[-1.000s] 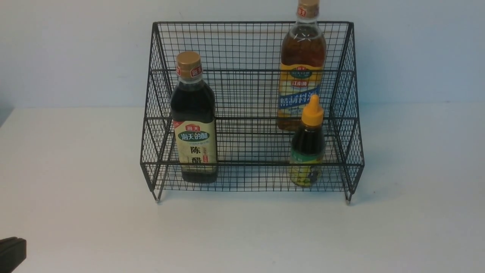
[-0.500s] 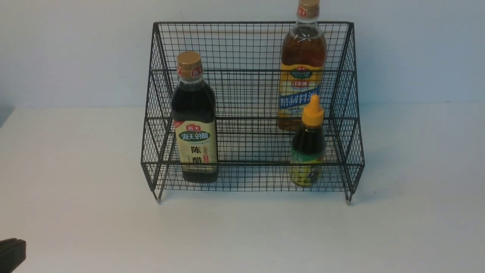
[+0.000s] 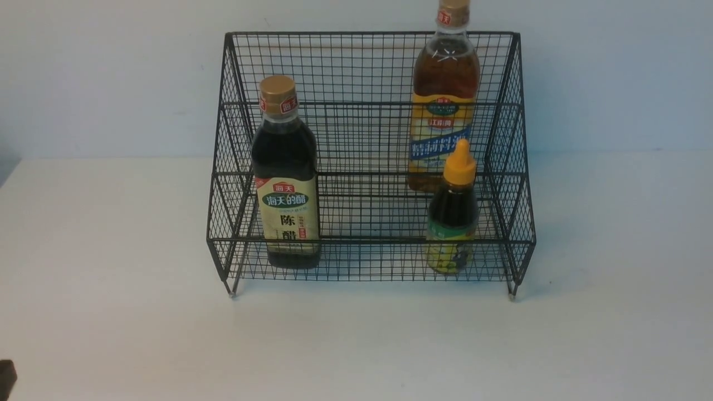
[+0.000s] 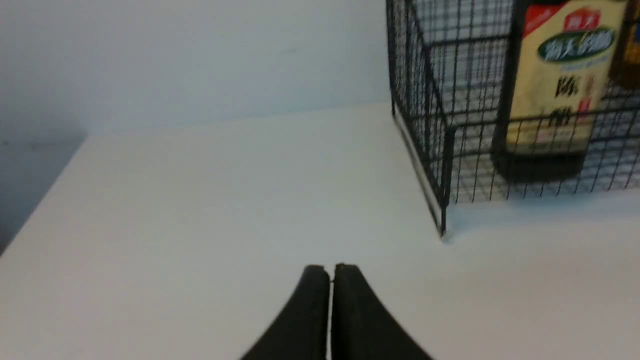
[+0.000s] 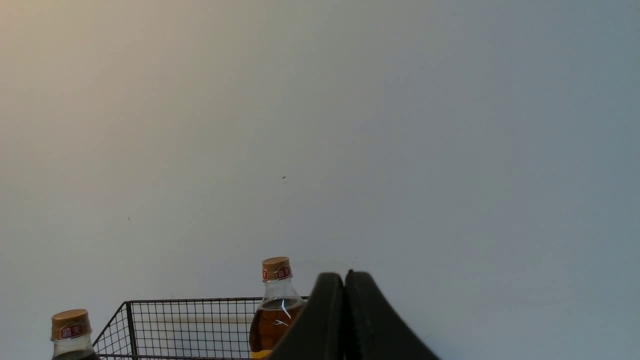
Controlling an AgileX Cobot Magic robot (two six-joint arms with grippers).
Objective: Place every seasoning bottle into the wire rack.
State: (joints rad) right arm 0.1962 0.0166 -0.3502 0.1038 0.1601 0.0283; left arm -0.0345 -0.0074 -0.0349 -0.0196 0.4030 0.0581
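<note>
We are holding the left gripper (image 4: 330,270) low over the white table (image 3: 111,250), jaws pressed together and holding nothing, well to the left of the rack and in front of it. We are holding the right gripper (image 5: 344,277) raised (it is pointing at the wall (image 5: 400,125)), its jaws likewise pressed together on nothing. The wire rack (image 3: 367,262) is standing on the table. On its front lower tier, the vinegar bottle (image 3: 286,178) is standing upright at the left and the small squeeze bottle (image 3: 452,211) at the right. Behind the squeeze bottle, on the rear upper tier, the taller amber bottle (image 3: 444,100) is standing upright.
</note>
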